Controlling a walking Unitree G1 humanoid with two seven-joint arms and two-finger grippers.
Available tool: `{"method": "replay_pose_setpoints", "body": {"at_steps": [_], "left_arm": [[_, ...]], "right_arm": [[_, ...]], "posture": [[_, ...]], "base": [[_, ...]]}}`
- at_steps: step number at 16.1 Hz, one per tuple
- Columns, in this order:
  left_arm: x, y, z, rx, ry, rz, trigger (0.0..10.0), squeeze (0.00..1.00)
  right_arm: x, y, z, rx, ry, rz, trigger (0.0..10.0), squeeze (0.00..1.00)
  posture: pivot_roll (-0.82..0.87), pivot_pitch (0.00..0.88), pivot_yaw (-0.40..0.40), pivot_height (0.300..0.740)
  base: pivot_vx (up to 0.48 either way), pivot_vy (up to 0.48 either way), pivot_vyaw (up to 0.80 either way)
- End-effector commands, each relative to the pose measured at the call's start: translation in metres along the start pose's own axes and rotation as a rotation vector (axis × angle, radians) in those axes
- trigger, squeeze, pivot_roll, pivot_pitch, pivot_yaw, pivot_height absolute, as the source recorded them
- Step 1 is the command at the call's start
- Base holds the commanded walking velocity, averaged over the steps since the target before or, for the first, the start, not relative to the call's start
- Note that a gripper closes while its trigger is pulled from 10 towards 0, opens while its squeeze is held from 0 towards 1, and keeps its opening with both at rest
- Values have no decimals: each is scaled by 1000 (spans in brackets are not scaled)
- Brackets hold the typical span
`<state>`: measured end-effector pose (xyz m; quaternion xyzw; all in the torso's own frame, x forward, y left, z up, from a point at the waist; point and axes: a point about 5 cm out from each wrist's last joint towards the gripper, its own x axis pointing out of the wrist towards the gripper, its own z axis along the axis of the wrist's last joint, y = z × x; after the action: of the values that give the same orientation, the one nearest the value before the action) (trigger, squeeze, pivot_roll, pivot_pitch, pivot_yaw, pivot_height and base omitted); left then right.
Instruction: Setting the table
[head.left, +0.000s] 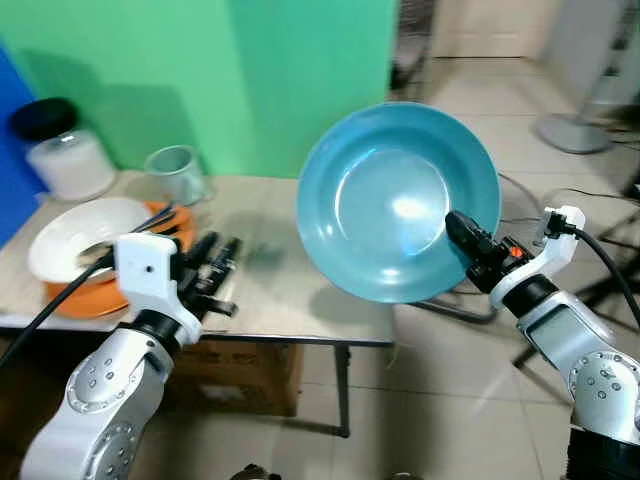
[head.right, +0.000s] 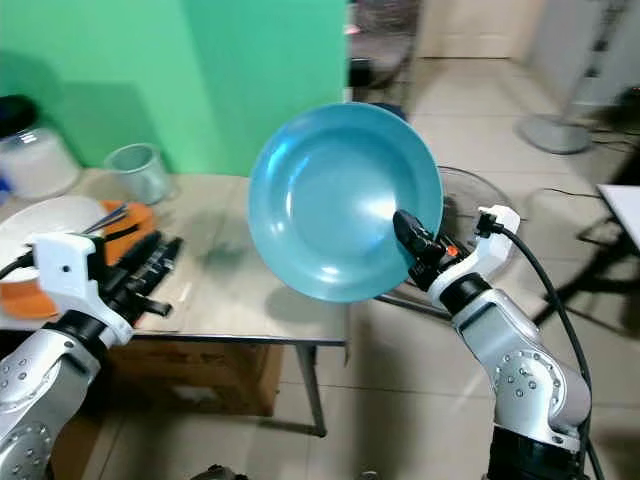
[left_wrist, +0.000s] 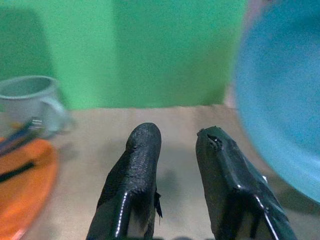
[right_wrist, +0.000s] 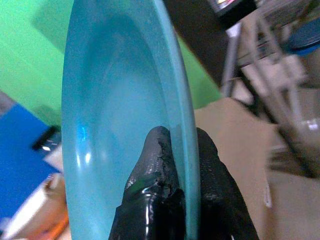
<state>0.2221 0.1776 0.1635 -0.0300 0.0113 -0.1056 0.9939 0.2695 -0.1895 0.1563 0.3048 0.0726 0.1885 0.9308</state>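
At the back left corner of the surface (head.left: 270, 300) a white jar with a black lid (head.left: 62, 150) is seen, and just in front of it a white bowl (head.left: 75, 237) is stacked in an orange bowl (head.left: 85, 298), with what appears to be cutlery (left_wrist: 17, 134) laid across the stack, though it cannot be made out clearly. A pale green mug (head.left: 178, 174) stands near the back edge, just beside the stack. The left tool (head.left: 212, 266) is held over the surface near its front edge, its two black fingers (left_wrist: 135, 170) parted and nothing gripped between them. The middle and right stretch of the surface is seen bare as far as its right edge. Further right, a teal plate (head.left: 385, 190) is held up in the air, tipped almost on edge with its hollow turned toward the head camera, above and partly beyond the right edge of the surface. The right tool (head.left: 470, 245) is clamped on the lower right rim of that plate, one finger inside the hollow and the other behind, as is confirmed in the right wrist view. The task is judged to be at an early stage: the bowls, the mug and the cutlery are bunched at the left end and no place has been laid out. The plate is not yet set down; a levelling of it and a lowering onto the bare part of the surface would be called for, and after that the spreading out of the stacked items.
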Motion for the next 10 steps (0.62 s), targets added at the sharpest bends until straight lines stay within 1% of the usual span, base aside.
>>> {"method": "replay_pose_setpoints", "body": {"at_steps": [1, 2, 3, 4, 5, 6, 7, 8, 9, 10], "left_arm": [[-4, 11, -4, 47, 13, 93, 10000, 0], [-4, 9, -6, 95, 39, 89, 10000, 0], [-4, 8, -7, 123, 43, 102, 10000, 0], [-4, 8, -7, 138, 36, 119, 10000, 0], [-4, 9, -5, 145, 18, 141, 10000, 0], [-2, 9, 0, 176, -22, 155, 10000, 0], [-2, 10, 1, 184, -28, 161, 10000, 0], [-1, 12, 4, 204, -22, 158, 10000, 0], [0, 13, 4, 204, -23, 164, 10000, 0], [2, 13, 0, 195, 9, 143, 10000, 0]], "right_arm": [[2, 11, 4, -28, -12, 56, 10000, 0], [3, 12, 4, -23, -17, 48, 10000, 0], [5, 12, 4, -42, -20, 28, 10000, 0], [6, 12, 3, -36, -23, 17, 10000, 0], [7, 13, 2, -21, -20, 17, 10000, 0], [8, 14, 1, -30, -15, 11, 10000, 0], [9, 15, 1, -33, -15, 6, 10000, 0], [9, 14, -1, -20, -15, -14, 10000, 0], [9, 13, -2, -10, -13, -28, 10000, 0], [9, 10, -1, -13, -26, -65, 10000, 0]], "posture": [[-83, 0, 70, 740], [-77, 0, 68, 740], [-77, 0, 68, 740], [-74, 0, 66, 740], [-74, 0, 66, 740], [-73, 0, 67, 740], [-73, 0, 69, 740], [-74, 0, 70, 740], [-74, 0, 72, 740], [-77, 0, 75, 740]], "base": [[0, 0, -800], [0, 0, -800], [0, 0, -800], [0, 0, -800], [0, 0, -800], [0, 0, -800], [0, 0, -788], [0, 0, -781], [0, 0, -781], [0, 0, -781]]}}
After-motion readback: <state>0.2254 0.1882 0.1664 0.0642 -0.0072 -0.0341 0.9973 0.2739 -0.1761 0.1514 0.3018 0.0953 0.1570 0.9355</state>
